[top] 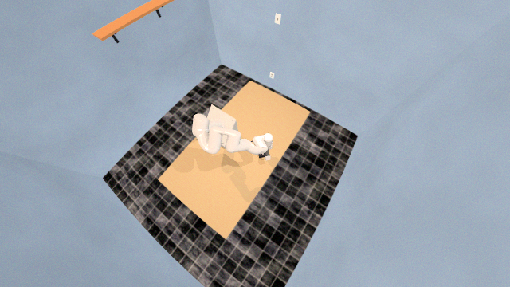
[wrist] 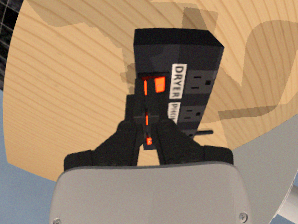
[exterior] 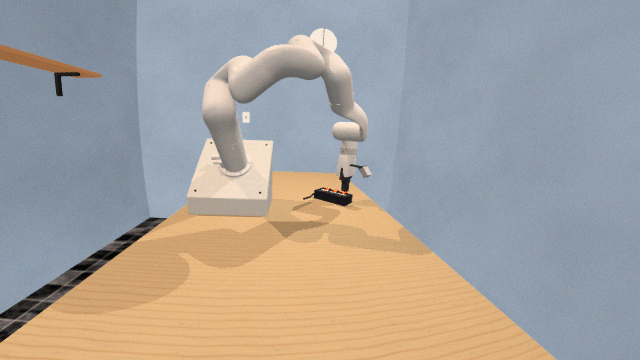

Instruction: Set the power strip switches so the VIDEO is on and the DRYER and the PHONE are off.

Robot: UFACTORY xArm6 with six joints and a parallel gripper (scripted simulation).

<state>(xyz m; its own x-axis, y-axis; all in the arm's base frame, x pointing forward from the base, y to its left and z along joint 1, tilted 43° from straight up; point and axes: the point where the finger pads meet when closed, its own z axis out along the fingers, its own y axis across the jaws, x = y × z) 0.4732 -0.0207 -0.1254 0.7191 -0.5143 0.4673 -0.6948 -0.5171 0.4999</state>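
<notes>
A black power strip (exterior: 333,195) lies flat on the wooden table, near the right edge. It has a row of orange rocker switches and white labels. In the wrist view the strip (wrist: 174,90) runs away from me, with the DRYER label (wrist: 177,80) beside an orange switch (wrist: 157,86). My gripper (wrist: 145,91) (exterior: 344,189) is shut with nothing between the fingers, and the tips point down at the DRYER switch, toward the strip's far part. The nearer switches and labels are mostly hidden by the fingers. In the overhead view the gripper (top: 263,155) is small.
The arm's white base box (exterior: 231,178) stands on the table to the left of the strip. The table's right edge is close behind the strip. A wall shelf (exterior: 35,62) hangs far left.
</notes>
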